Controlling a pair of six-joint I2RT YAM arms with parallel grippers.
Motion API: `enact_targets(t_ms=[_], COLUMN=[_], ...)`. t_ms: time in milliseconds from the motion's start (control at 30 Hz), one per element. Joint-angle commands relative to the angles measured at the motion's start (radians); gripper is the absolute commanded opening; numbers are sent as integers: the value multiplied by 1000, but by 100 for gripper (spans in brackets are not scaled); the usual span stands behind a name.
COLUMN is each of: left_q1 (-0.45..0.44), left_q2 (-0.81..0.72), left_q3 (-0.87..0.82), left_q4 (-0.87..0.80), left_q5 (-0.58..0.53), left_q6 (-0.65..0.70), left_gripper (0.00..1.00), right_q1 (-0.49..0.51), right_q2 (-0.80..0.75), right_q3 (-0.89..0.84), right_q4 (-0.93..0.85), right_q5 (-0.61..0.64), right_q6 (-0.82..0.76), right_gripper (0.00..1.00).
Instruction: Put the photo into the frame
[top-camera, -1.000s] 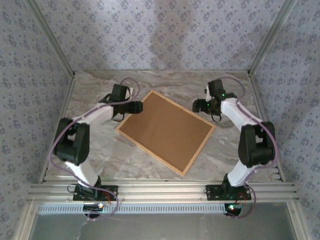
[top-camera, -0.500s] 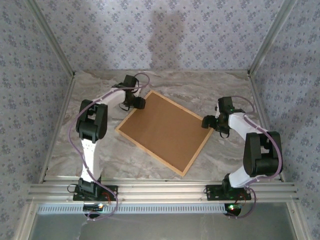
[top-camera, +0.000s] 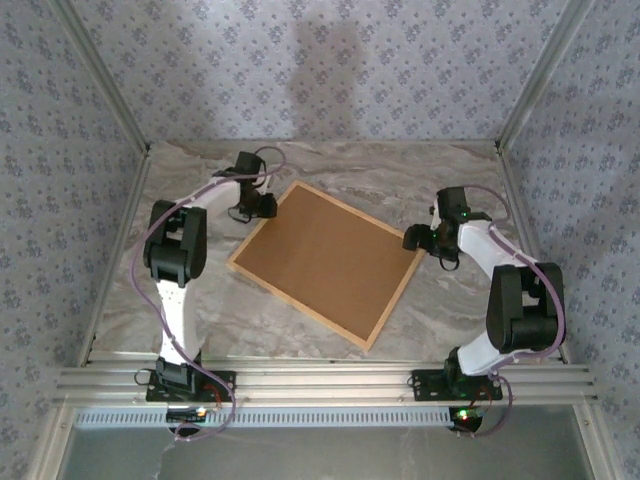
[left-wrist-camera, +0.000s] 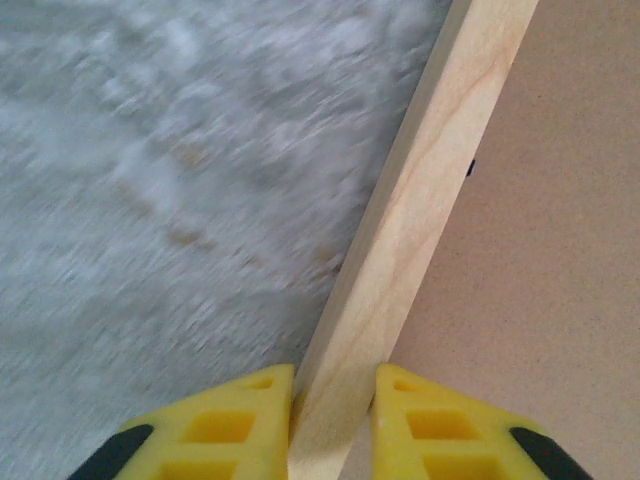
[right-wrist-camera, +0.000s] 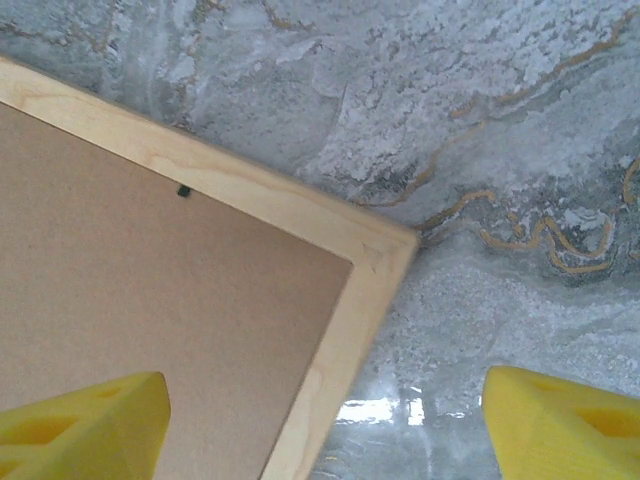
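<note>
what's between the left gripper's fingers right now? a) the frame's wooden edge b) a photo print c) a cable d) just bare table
a: in the left wrist view the left gripper has a yellow finger pressed against each side of the frame edge, with the brown backing board on one side and the marble table on the other.
</note>
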Motion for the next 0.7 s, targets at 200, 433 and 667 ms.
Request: enact_targets(t_ms=[200, 433, 667], left_q1=[30, 28, 28], left_q2=[-284, -358, -344], left_q3=[-482, -636, -641], left_q4=[170, 235, 242], left_q5=[-69, -78, -60], left_q6=[-240, -270, -258], left_gripper=[15, 15, 15], right_q1=[36, 69, 72], right_q2=[113, 203, 247], right_q3=[97, 164, 196], right_q4=[-101, -137, -136], right_q5=[4, 49, 70], right_q6=[-14, -43, -45], right_gripper=[70, 58, 52])
